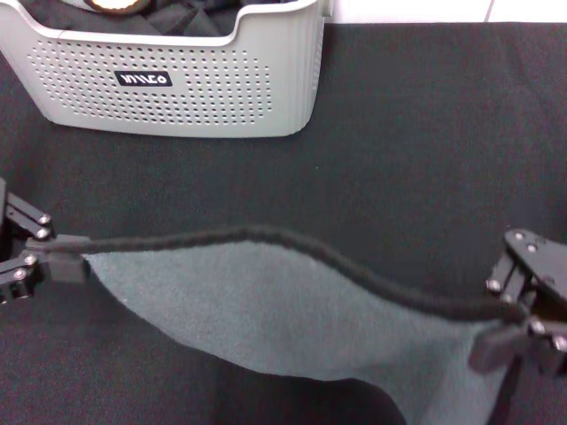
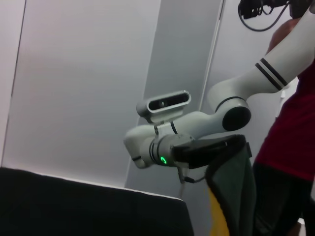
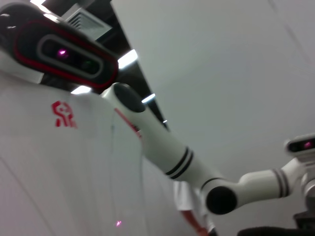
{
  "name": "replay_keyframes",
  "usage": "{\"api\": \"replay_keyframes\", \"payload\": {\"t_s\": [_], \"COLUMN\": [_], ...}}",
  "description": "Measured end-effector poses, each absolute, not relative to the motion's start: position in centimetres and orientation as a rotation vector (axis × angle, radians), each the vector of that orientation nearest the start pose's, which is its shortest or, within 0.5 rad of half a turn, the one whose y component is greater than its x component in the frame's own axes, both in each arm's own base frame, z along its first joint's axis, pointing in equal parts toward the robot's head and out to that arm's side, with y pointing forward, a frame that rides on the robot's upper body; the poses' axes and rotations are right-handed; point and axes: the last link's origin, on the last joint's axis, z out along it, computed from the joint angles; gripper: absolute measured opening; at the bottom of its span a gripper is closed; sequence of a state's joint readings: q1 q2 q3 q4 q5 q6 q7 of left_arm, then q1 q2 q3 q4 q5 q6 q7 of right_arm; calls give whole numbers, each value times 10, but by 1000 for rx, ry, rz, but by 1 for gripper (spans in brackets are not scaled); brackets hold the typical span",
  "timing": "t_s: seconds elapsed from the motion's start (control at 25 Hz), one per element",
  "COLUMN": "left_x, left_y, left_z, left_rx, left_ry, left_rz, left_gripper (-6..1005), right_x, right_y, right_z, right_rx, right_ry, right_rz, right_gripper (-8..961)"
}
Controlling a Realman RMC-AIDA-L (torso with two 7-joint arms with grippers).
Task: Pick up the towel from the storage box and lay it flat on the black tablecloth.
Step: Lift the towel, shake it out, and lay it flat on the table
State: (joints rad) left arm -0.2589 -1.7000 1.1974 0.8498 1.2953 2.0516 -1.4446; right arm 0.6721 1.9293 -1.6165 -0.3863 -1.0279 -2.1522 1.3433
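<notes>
Fingers [image 1: 66,261] pinch towel [image 1: 283,310] corners near "VIVCO"-labelled storage box [image 1: 177,80].

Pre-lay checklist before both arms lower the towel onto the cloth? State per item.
1. Left pincer shut on a towel corner: ok.
2. Right pincer shut on the opposite corner: ok.
3. Towel out of the storage box: ok.
4. Top edge taut: not ok, it sags toward the right pincer.
5. Black tablecloth bare beyond the towel: ok.
6. Lower corners hanging free, unfolded: cannot tell, they run out of the head view.
</notes>
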Motion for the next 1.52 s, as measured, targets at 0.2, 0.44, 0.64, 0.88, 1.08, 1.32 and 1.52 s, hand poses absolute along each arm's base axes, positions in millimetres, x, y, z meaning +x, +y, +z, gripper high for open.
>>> {"api": "replay_keyframes", "payload": {"t_s": [0.2, 0.44, 0.64, 0.88, 1.08, 1.32, 1.52], "left_x": [-259, -265, -272, -282, -280, -270, -263], "left_y": [233, 218, 216, 249, 281, 327, 353], "left_z": [146, 159, 156, 124, 100, 74, 61], "left_rx": [-3060, -3066, -3048, -3021, -3013, -2947, -2889], "left_ry": [-291, -342, -397, -520, -604, -686, -756], "left_rz": [-983, -913, -843, -759, -663, -465, -343], "left_gripper": [22, 18, 13, 10, 10, 11, 11], "right_x": [159, 154, 160, 170, 180, 197, 211], "right_y": [257, 255, 258, 293, 322, 349, 370], "right_z": [15, 14, 6, -17, -45, -43, -19], "right_rx": [2225, 2193, 2209, 2473, 2739, 2962, 3098], "right_ry": [-152, -167, -280, -465, -536, -561, -569], "right_rz": [-1121, -1110, -1085, -976, -788, -721, -747], "right_gripper": [8, 8, 7, 7, 8, 8, 7]}}
